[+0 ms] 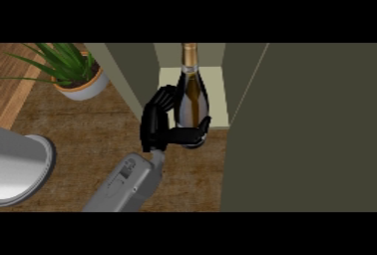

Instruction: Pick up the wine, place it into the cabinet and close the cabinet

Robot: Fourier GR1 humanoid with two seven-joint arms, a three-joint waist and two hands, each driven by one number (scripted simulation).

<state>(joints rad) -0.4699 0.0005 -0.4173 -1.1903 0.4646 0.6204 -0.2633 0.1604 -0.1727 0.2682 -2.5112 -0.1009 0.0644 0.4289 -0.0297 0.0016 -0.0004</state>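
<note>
The robot hand is curling its black fingers and thumb round the lower body of the dark glass wine bottle with a gold foil neck, likely keeping it upright for placement. The bottle is held just in front of the pale shelf inside the grey-green cabinet, whose large door is hanging open beside it, above the brown bench.

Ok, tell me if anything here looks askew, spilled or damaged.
Nothing stands out. The wine bottle is intact in the hand at the cabinet's pale shelf, nothing has spilled, and the potted plant stands upright on the counter.
</note>
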